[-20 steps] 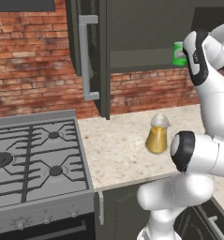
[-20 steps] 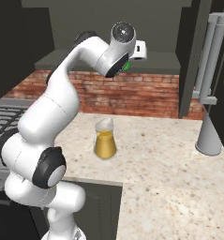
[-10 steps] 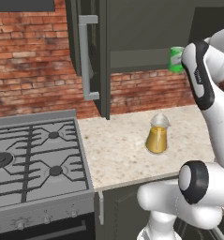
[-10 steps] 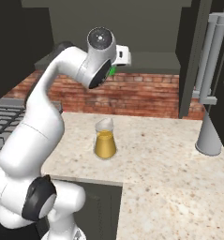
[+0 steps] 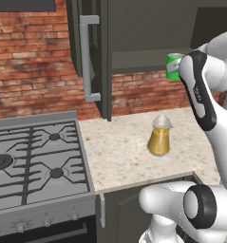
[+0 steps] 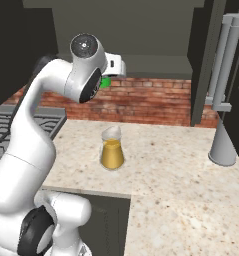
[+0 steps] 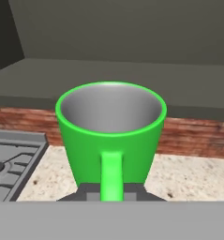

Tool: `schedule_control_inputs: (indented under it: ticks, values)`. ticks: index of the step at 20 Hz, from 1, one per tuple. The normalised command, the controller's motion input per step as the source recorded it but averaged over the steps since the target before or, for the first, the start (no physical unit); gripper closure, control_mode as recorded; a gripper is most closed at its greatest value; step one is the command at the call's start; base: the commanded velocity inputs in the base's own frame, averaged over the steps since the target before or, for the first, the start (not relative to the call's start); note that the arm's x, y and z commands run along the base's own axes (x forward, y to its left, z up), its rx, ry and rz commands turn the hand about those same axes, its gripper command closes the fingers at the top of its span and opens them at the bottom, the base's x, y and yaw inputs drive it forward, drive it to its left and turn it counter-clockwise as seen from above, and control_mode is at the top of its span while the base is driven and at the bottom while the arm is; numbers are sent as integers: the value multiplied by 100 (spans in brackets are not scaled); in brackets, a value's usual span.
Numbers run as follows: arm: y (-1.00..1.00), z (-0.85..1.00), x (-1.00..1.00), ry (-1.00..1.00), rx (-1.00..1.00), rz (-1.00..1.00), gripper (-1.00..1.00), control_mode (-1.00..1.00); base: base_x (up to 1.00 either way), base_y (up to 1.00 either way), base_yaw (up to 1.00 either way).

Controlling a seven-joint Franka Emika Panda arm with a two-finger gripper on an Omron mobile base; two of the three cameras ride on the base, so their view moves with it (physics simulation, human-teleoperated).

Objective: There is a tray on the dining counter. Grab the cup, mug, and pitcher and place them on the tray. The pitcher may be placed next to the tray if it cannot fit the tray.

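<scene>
The bright green mug hangs upright in the air in front of the open cabinet shelf, well above the counter. My gripper is shut on its loop handle. The same mug peeks out beside my forearm, and a sliver of the mug shows behind the wrist. Below it the glass pitcher with amber liquid stands alone on the speckled counter, also the pitcher in the right base view. The tray, the cup and the dining counter are out of view.
A gas stove lies left of the counter. A dark cabinet door with a grey bar handle stands open above. A grey tapered vessel stands at the right, under another handled door. A brick wall runs behind.
My arm has swung, carrying the mug left and slightly lower in the right base view, away from the cabinet shelf. The pitcher has stayed put.
</scene>
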Motion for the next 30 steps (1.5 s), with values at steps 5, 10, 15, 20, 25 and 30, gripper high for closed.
schedule_control_inputs:
  ticks: [5, 10, 15, 20, 25, 30]
  values:
    - [23, 0, -34, 6, 0, -3, 100, -100, 0, 0, 0]
    - [15, 0, -30, 0, 0, -1, 100, -100, 0, 0, 0]
    - [12, 0, -27, 0, 0, 0, 100, -100, 0, 0, 0]
    - [22, 0, -23, 0, 0, -4, 100, -100, 0, 0, 0]
    - [26, 0, -8, 0, 0, -9, 100, -100, 0, 0, 0]
    - [15, 0, -3, 0, 0, -8, 100, -100, 0, 0, 0]
